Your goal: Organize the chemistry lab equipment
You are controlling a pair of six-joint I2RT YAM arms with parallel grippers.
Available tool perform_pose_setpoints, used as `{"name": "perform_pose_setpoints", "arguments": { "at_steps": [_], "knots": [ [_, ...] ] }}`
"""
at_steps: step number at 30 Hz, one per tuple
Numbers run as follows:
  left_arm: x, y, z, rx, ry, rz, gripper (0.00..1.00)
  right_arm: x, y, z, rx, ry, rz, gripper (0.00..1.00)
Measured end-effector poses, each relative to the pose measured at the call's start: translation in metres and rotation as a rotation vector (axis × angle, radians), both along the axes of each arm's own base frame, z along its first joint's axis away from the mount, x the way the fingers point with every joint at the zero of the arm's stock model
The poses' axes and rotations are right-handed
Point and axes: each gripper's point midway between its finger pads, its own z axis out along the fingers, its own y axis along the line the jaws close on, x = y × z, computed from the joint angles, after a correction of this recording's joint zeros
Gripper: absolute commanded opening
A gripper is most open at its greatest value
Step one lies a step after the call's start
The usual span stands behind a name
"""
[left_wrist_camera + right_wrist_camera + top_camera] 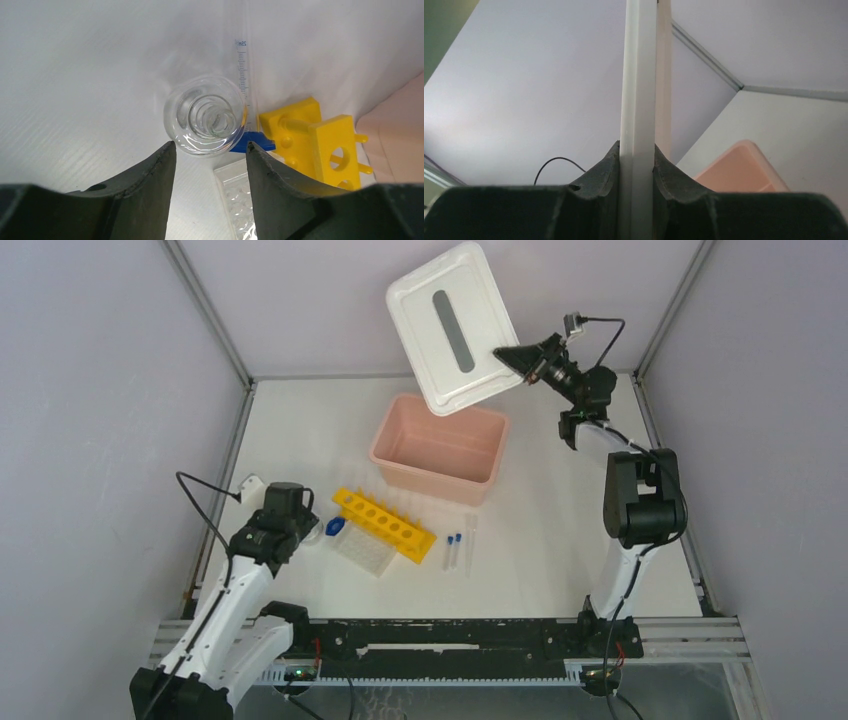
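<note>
Left gripper (210, 152): fingers spread, nothing between them. The small round clear glassware (206, 121) stands upright on the table (560, 540) just ahead of the fingertips, mouth up, and is not held. A graduated clear cylinder (243, 70) runs away from the camera behind it, and its blue foot (256, 142) is just beside the far-left end of the yellow tube rack (384, 524). In the top view the rack's long axis runs diagonally from far-left to near-right, holes facing up. The clear gridded well plate (364, 548) lies flat against the rack's near side. To the right of the rack, two small blue-capped vials (453, 551) lie side by side with their long axes near-to-far and caps toward the far side. The thin clear tube (471, 538) lies parallel just beside them. Right gripper (636, 155): pinched on the edge of the white lid (420, 310), which is raised and tilted above the far rim of the open pink box (440, 447).
</note>
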Motion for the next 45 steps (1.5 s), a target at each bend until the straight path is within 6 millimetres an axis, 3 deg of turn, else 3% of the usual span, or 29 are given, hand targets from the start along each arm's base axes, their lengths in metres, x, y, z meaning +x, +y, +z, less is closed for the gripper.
{"name": "perform_pose_setpoints", "arguments": {
  "at_steps": [4,6,9,15,19,27,32,40,45],
  "knots": [
    [0.005,-0.001,-0.002,0.001,0.004,0.002,0.58,0.02,0.0,0.023,-0.069,-0.05,-0.051,0.0],
    [0.007,-0.001,-0.005,0.003,0.015,0.003,0.58,0.029,-0.002,0.025,-0.122,-0.063,-0.093,0.0],
    [0.009,0.0,-0.006,0.003,0.015,0.007,0.58,0.043,-0.005,0.016,-0.206,-0.046,-0.158,0.0],
    [0.013,0.002,-0.005,0.005,0.008,0.014,0.58,0.064,-0.013,-0.025,-0.402,0.034,-0.29,0.0],
    [0.016,0.005,-0.007,0.005,0.008,0.027,0.57,0.069,-0.021,-0.042,-0.5,0.063,-0.362,0.0],
    [0.019,0.006,-0.017,0.01,0.048,0.026,0.55,0.058,-0.029,-0.018,-0.595,-0.014,-0.447,0.0],
    [0.023,0.007,-0.017,0.012,0.041,0.028,0.51,0.059,-0.034,-0.017,-0.612,-0.024,-0.464,0.0],
    [0.03,0.008,-0.026,0.007,0.065,0.02,0.38,0.053,-0.048,-0.025,-0.668,-0.008,-0.522,0.0],
    [0.037,0.008,-0.023,0.013,0.047,0.013,0.02,0.044,-0.058,-0.023,-0.68,-0.006,-0.555,0.0]
  ]
}}
